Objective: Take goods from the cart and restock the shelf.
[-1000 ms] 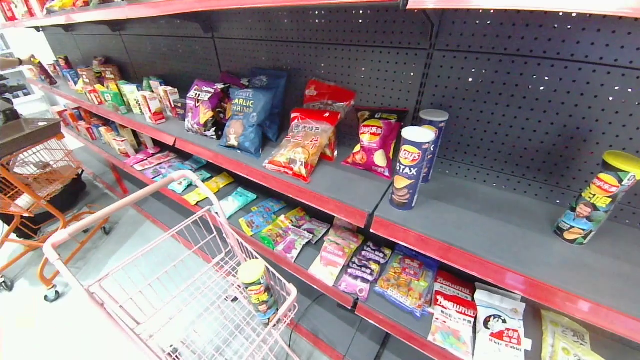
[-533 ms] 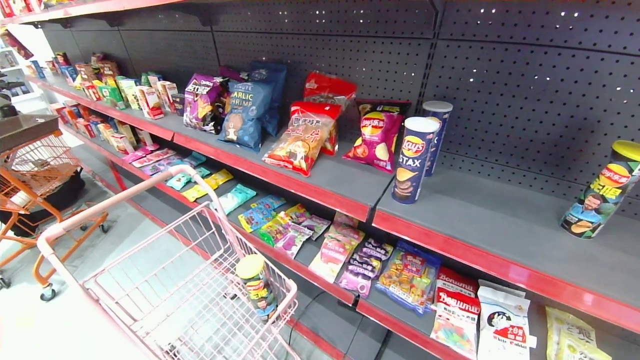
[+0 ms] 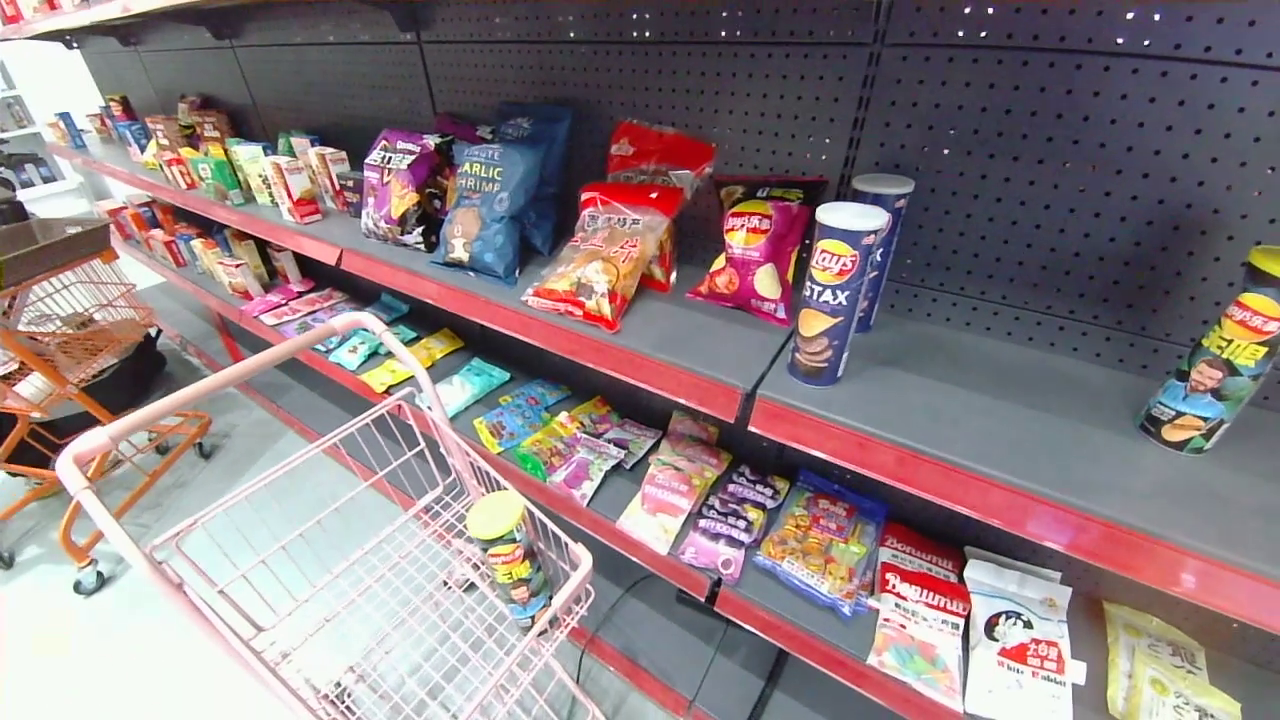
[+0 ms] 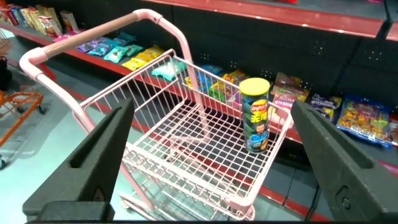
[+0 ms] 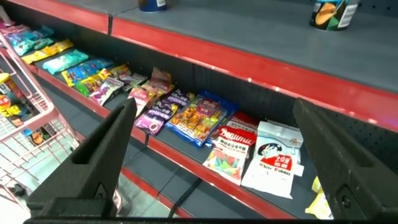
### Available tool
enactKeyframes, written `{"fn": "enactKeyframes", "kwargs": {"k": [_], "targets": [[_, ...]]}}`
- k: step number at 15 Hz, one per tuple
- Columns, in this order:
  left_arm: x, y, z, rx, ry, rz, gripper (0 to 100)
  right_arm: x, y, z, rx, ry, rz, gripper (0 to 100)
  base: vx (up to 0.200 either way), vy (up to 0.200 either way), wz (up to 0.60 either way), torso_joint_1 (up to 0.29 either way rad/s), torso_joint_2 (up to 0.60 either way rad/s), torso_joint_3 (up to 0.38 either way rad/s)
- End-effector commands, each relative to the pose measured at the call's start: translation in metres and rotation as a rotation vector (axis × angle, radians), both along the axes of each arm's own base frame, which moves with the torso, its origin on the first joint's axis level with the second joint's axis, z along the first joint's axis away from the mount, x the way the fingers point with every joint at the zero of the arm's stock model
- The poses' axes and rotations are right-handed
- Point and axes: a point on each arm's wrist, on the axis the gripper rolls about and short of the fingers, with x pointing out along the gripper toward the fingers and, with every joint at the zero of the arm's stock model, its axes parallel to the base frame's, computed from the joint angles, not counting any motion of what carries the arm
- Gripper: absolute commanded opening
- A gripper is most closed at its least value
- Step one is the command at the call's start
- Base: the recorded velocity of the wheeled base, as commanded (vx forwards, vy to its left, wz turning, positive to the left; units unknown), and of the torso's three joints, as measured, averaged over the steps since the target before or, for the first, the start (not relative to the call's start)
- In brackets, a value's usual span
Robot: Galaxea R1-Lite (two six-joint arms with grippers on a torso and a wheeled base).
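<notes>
Your head camera has tipped since a second ago, so everything sits a little higher in the picture. The goods themselves have not moved.

From the head view, you see the cart (image 3: 300, 570) standing before the shelf (image 3: 1000, 430). The can (image 3: 510, 555), yellow-lidded, stands upright inside the cart, in the corner nearest the shelf and against the wire. A twin can (image 3: 1213, 355) stands on the shelf at far right, well apart from two blue tubes (image 3: 835, 295). Chip bags (image 3: 600, 265) lean to the left of the tubes. Packets (image 3: 700, 500) lie on the lower board (image 3: 640, 625), and an orange cart (image 3: 70, 340) stands off to the left.

From the left wrist view, your left gripper (image 4: 211, 112) hangs above the cart with its fingers spread wide and nothing between them. The can (image 4: 255, 115) stands upright below, apart from both fingers.

From the right wrist view, your right gripper (image 5: 214, 109) is likewise wide and empty. It faces the packets (image 5: 199, 118) on the lower board. The twin can's base (image 5: 333, 14) shows on the shelf.
</notes>
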Motion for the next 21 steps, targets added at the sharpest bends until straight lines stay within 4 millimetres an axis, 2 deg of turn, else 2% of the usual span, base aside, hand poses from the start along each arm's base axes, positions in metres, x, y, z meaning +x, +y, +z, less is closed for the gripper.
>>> {"fn": "enactKeyframes", "kwargs": {"k": [1,10,18,21], "targets": [[0.0,0.0,0.0,0.0,0.0,0.0,100,0.0001,0.0,0.0,-0.001,0.001,0.0,100,0.0,0.0,0.0,-0.154,0.34,0.203],[0.0,0.0,0.0,0.002,0.0,-0.001,100,0.0001,0.0,0.0,0.001,0.001,0.0,100,0.0,0.0,0.0,-0.151,0.37,0.22],[0.0,-0.0001,0.0,0.0,0.0,-0.003,100,0.0001,0.0,0.0,0.001,0.001,0.0,100,0.0,0.0,0.0,-0.192,0.53,0.332],[0.0012,0.0,0.0004,0.005,0.015,-0.006,100,0.0001,0.0,0.0,-0.001,0.001,0.0,100,0.0,0.0,0.0,-0.1,0.28,0.183]]}}
